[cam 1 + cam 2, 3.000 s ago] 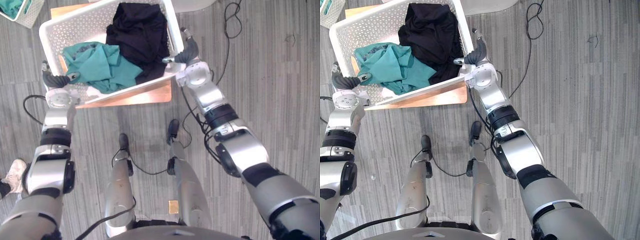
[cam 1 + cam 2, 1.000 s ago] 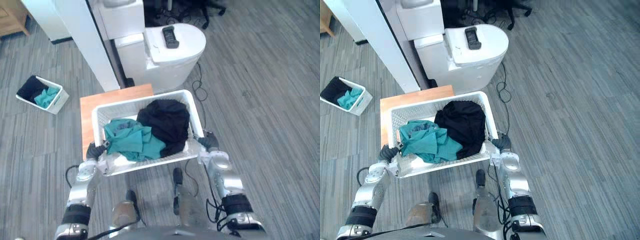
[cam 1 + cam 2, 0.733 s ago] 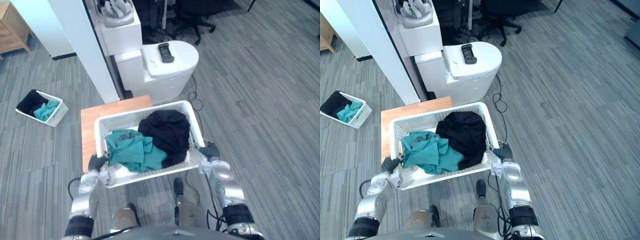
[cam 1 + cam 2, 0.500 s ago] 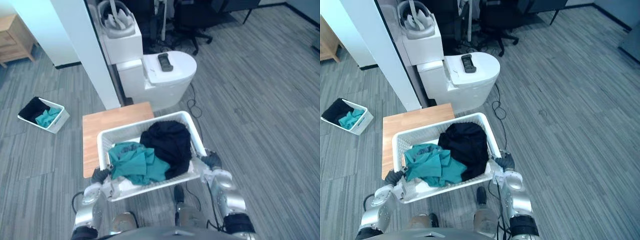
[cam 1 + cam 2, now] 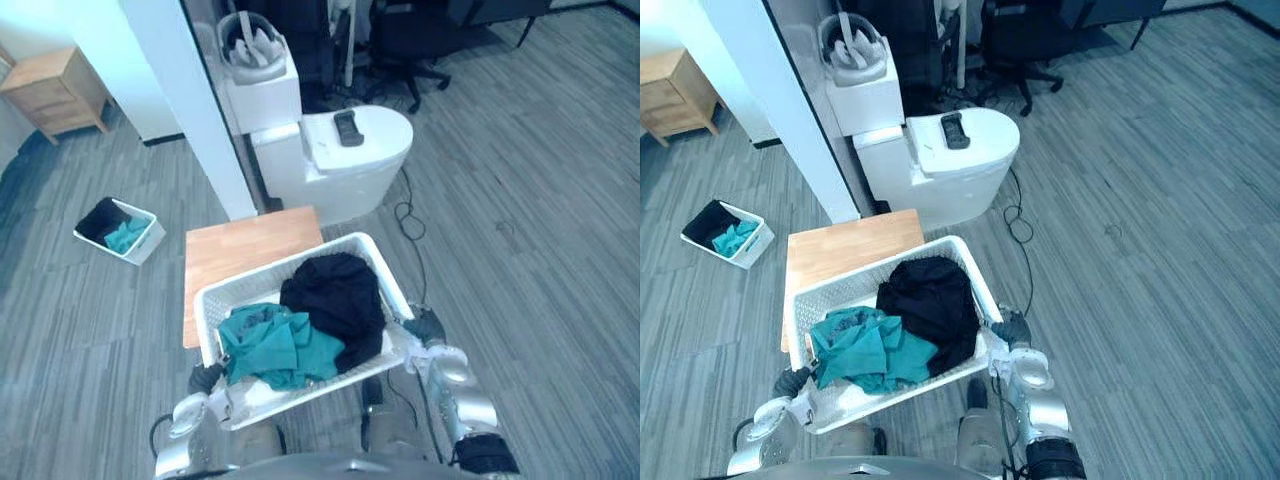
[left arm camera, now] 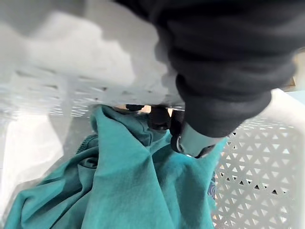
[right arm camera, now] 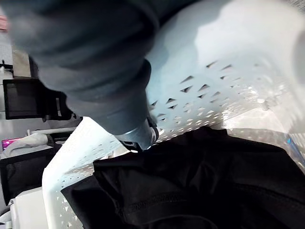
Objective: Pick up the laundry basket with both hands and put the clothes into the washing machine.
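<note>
While the laundry basket point(image 5: 305, 384) rides lifted near the wooden desk point(image 5: 245, 255), its left hand point(image 5: 205, 378) and right hand point(image 5: 425, 326) curl round opposite end rims, probably the surest hold on stiff, light plastic carrying soft, shifting clothes point(image 5: 335, 300).

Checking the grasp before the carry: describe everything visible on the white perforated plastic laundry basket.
The white perforated plastic laundry basket is rectangular, with a solid smooth rim and walls pierced by small triangular holes. The left hand and the right hand curl over its two short ends. Its far part overlaps a low wooden table; contact there cannot be told. Inside lie a teal garment and a black garment.
</note>
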Controlling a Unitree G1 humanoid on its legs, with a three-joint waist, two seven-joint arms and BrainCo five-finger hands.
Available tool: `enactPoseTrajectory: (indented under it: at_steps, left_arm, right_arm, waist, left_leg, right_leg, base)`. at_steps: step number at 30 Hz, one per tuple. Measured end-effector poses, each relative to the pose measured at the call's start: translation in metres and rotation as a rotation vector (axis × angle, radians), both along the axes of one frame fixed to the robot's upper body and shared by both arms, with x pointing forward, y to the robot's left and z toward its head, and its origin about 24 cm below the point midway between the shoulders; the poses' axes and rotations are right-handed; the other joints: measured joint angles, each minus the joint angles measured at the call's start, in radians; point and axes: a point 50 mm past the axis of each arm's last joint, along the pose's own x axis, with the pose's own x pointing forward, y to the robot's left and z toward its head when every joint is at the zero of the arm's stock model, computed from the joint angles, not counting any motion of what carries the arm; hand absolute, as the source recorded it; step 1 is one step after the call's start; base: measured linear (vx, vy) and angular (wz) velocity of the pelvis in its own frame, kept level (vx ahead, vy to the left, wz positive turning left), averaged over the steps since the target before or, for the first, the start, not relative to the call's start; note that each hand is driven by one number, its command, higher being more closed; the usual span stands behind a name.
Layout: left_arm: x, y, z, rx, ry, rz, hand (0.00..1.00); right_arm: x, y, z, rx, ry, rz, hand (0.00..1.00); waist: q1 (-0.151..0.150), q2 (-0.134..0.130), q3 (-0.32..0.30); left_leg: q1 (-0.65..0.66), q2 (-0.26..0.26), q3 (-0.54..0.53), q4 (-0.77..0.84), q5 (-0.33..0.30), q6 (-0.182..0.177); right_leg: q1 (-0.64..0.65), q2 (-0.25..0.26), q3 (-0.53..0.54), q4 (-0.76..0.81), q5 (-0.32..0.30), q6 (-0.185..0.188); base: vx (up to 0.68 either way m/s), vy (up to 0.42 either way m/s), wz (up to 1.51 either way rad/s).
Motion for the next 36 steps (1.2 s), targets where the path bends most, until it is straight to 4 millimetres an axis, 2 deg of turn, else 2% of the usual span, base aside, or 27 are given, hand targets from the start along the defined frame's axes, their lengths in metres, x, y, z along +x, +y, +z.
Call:
enactPoseTrajectory:
  at_steps: [1,2,3,5,6,10,13,15,16,17,18,19,20,21,23,24,25,26,28,29,30,31,32,33,34,36]
  left_arm:
    - [-0.003,0.001,-0.001,-0.001,0.007,0.01,1.0]
    - [-0.004,0.001,-0.001,0.001,0.008,0.013,1.0]
    - [-0.004,0.001,-0.001,-0.003,0.01,0.015,1.0]
    - [-0.003,0.005,0.0,0.013,0.009,0.011,1.0]
    - [-0.005,0.007,0.0,0.017,0.015,0.012,1.0]
    - [-0.006,0.006,-0.001,0.031,0.025,-0.013,1.0]
    - [-0.004,0.006,0.001,0.035,0.017,-0.02,1.0]
    - [-0.003,0.007,0.002,0.043,0.01,-0.027,1.0]
    - [-0.001,0.008,0.005,0.053,-0.003,-0.037,1.0]
    - [0.0,0.01,0.007,0.066,-0.009,-0.044,1.0]
    - [0.0,0.011,0.007,0.072,-0.009,-0.046,1.0]
    - [-0.001,0.01,0.006,0.075,-0.002,-0.05,1.0]
    - [0.0,0.008,0.006,0.075,-0.006,-0.056,1.0]
    - [0.002,0.01,0.008,0.091,-0.011,-0.061,1.0]
    - [0.005,0.013,0.01,0.11,-0.017,-0.073,1.0]
    - [0.008,0.011,0.011,0.112,-0.025,-0.08,1.0]
    - [0.01,0.011,0.011,0.111,-0.03,-0.083,1.0]
    - [0.014,0.009,0.013,0.111,-0.042,-0.094,1.0]
    - [0.019,0.009,0.015,0.112,-0.053,-0.094,1.0]
    - [0.02,0.009,0.013,0.105,-0.044,-0.089,1.0]
    - [0.015,0.002,0.007,0.076,-0.018,-0.088,1.0]
    - [0.015,0.0,0.007,0.069,-0.019,-0.086,1.0]
    - [0.012,0.001,0.006,0.071,-0.011,-0.081,1.0]
    - [0.012,0.003,0.006,0.077,-0.007,-0.075,1.0]
    - [0.011,0.001,0.004,0.069,0.004,-0.068,1.0]
    - [0.008,-0.002,0.001,0.057,0.016,-0.066,1.0]
  right_arm:
    - [-0.001,0.001,-0.001,-0.003,0.004,-0.005,1.0]
    - [-0.001,0.002,-0.001,-0.004,0.006,-0.006,1.0]
    - [-0.001,0.002,-0.001,-0.005,0.005,-0.006,1.0]
    - [-0.004,0.005,-0.005,0.005,0.018,-0.005,1.0]
    - [-0.006,0.006,-0.006,0.005,0.025,-0.003,1.0]
    - [-0.014,0.004,-0.012,0.009,0.051,-0.02,1.0]
    - [-0.014,0.005,-0.012,0.019,0.048,-0.029,1.0]
    - [-0.017,0.005,-0.013,0.029,0.052,-0.04,1.0]
    - [-0.021,0.007,-0.013,0.039,0.046,-0.048,1.0]
    - [-0.024,0.008,-0.008,0.044,0.025,-0.055,1.0]
    - [-0.025,0.008,-0.007,0.044,0.021,-0.056,1.0]
    - [-0.026,0.009,-0.008,0.045,0.025,-0.061,1.0]
    - [-0.027,0.009,-0.008,0.044,0.026,-0.068,1.0]
    - [-0.028,0.01,-0.008,0.056,0.022,-0.077,1.0]
    - [-0.03,0.011,-0.01,0.058,0.028,-0.085,1.0]
    - [-0.03,0.01,-0.008,0.057,0.02,-0.092,1.0]
    - [-0.03,0.008,-0.008,0.059,0.018,-0.102,1.0]
    - [-0.029,0.008,-0.007,0.061,0.013,-0.107,1.0]
    - [-0.025,0.007,-0.005,0.058,-0.003,-0.108,1.0]
    - [-0.025,0.005,-0.009,0.054,0.01,-0.112,1.0]
    - [-0.025,-0.002,-0.016,0.034,0.04,-0.117,1.0]
    - [-0.022,-0.003,-0.016,0.028,0.042,-0.114,1.0]
    - [-0.021,-0.003,-0.018,0.028,0.05,-0.112,1.0]
    - [-0.019,-0.002,-0.02,0.031,0.057,-0.11,1.0]
    - [-0.012,-0.004,-0.021,0.013,0.066,-0.095,1.0]
    - [-0.012,-0.005,-0.022,0.002,0.071,-0.086,1.0]
  waist:
    - [-0.006,0.01,-0.007]
    - [-0.008,0.009,-0.006]
    - [-0.014,0.009,-0.008]
    - [-0.022,-0.027,-0.008]
    - [-0.025,-0.037,-0.01]
    - [-0.031,-0.06,-0.01]
    - [-0.018,-0.076,-0.001]
    - [-0.013,-0.087,0.006]
    - [-0.008,-0.102,0.015]
    - [0.0,-0.122,0.019]
    - [0.005,-0.129,0.022]
    - [0.008,-0.127,0.024]
    - [0.008,-0.114,0.027]
    - [0.014,-0.115,0.029]
    - [0.019,-0.124,0.025]
    - [0.02,-0.13,0.021]
    - [0.021,-0.132,0.02]
    - [0.022,-0.137,0.014]
    - [0.02,-0.152,0.005]
    - [0.004,-0.137,-0.006]
    - [0.012,-0.095,-0.038]
    - [0.011,-0.09,-0.042]
    - [0.007,-0.11,-0.049]
    - [0.013,-0.124,-0.058]
    - [0.014,-0.091,-0.058]
    - [0.018,-0.076,-0.066]
  left_leg:
    - [0.017,-0.003,-0.044,-0.022,-0.024,-0.022]
    - [0.031,-0.005,-0.058,-0.041,-0.039,-0.027]
    - [0.053,-0.006,-0.068,-0.095,-0.072,0.0]
    - [0.048,-0.032,-0.046,-0.106,-0.074,0.03]
    - [0.046,-0.043,-0.04,-0.106,-0.07,0.04]
    - [0.041,-0.094,-0.03,-0.096,-0.061,0.058]
    - [0.026,-0.109,0.009,-0.042,-0.079,0.078]
    - [0.016,-0.112,0.024,-0.012,-0.091,0.085]
    - [0.003,-0.113,0.046,0.024,-0.105,0.095]
    - [-0.003,-0.115,0.082,0.052,-0.114,0.106]
    - [0.0,-0.111,0.102,0.052,-0.116,0.11]
    - [0.017,-0.086,0.154,0.038,-0.106,0.126]
    - [0.028,-0.046,0.197,0.018,-0.088,0.141]
    - [0.049,-0.013,0.255,-0.007,-0.073,0.141]
    - [0.082,0.015,0.336,-0.063,-0.037,0.141]
    - [0.099,0.029,0.381,-0.093,-0.016,0.137]
    - [0.103,0.035,0.4,-0.104,-0.007,0.134]
    - [0.111,0.051,0.442,-0.119,0.013,0.124]
    - [0.102,0.063,0.489,-0.129,0.03,0.108]
    - [0.098,0.06,0.508,-0.176,0.054,0.11]
    - [0.103,0.09,0.545,-0.268,0.106,0.113]
    - [0.117,0.093,0.588,-0.298,0.138,0.097]
    - [0.123,0.069,0.628,-0.316,0.162,0.089]
    - [0.116,0.062,0.66,-0.316,0.167,0.084]
    - [0.111,0.081,0.693,-0.325,0.188,0.077]
    - [0.122,0.086,0.703,-0.357,0.206,0.076]
  right_leg:
    - [-0.003,0.016,0.011,0.0,0.005,0.001]
    - [-0.003,0.023,0.024,-0.001,0.006,0.003]
    - [-0.009,0.032,0.041,-0.009,0.016,0.014]
    - [-0.005,0.014,0.081,-0.054,0.045,0.028]
    - [0.002,0.007,0.092,-0.077,0.059,0.03]
    - [0.003,-0.034,0.106,-0.086,0.099,0.044]
    - [0.002,-0.051,0.131,-0.102,0.158,0.085]
    - [0.002,-0.052,0.145,-0.111,0.174,0.088]
    - [0.001,-0.052,0.157,-0.124,0.188,0.078]
    - [0.001,-0.05,0.167,-0.145,0.168,0.018]
    - [0.0,-0.052,0.154,-0.153,0.141,-0.005]
    - [-0.006,-0.054,0.067,-0.148,-0.007,-0.075]
    - [-0.02,-0.057,-0.019,-0.127,-0.055,-0.043]
    - [-0.041,-0.066,-0.131,-0.042,-0.009,-0.033]
    - [-0.025,-0.089,-0.236,0.125,-0.01,-0.04]
    - [0.007,-0.112,-0.259,0.238,-0.055,-0.033]
    - [0.03,-0.124,-0.265,0.288,-0.083,-0.028]
    - [0.097,-0.145,-0.259,0.351,-0.153,-0.001]
    - [0.099,-0.149,-0.261,0.333,-0.158,0.03]
    - [0.088,-0.103,-0.255,0.255,-0.114,0.029]
    - [0.118,-0.048,-0.22,0.104,-0.072,0.022]
    - [0.108,-0.054,-0.234,0.154,-0.126,0.004]
    - [0.113,-0.102,-0.265,0.208,-0.197,0.012]
    - [0.121,-0.112,-0.275,0.144,-0.214,0.0]
    - [0.114,-0.056,-0.261,0.067,-0.152,-0.025]
    - [0.111,-0.025,-0.217,0.005,-0.112,-0.019]
  base:
    - [-0.09,0.041,-0.4]
    - [-0.11,0.079,-0.41]
    - [-0.1,0.078,-0.39]
    - [-0.12,0.112,-0.33]
    - [-0.1,0.116,-0.17]
    - [-0.05,0.094,0.01]
    - [-0.03,0.142,-0.22]
    - [-0.08,0.123,-0.23]
    - [-0.15,0.117,-0.47]
    - [-0.17,0.11,-0.59]
    - [-0.21,0.108,-0.98]
    - [-0.21,0.1,-1.14]
    - [-0.24,0.09,-1.59]
    - [-0.18,0.047,-1.3]
    - [-0.15,0.018,-1.38]
    - [-0.13,-0.012,-1.26]
    - [-0.08,-0.062,-1.22]
    - [-0.07,-0.107,-0.97]
    - [-0.12,-0.14,-0.94]
    - [-0.14,-0.114,-1.06]
    - [-0.1,-0.127,-1.03]
    - [-0.03,-0.102,-1.16]
    - [-0.01,-0.141,-1.03]
    - [-0.08,-0.198,-1.34]
    - [-0.08,-0.18,-1.07]
    - [-0.07,-0.145,-1.08]
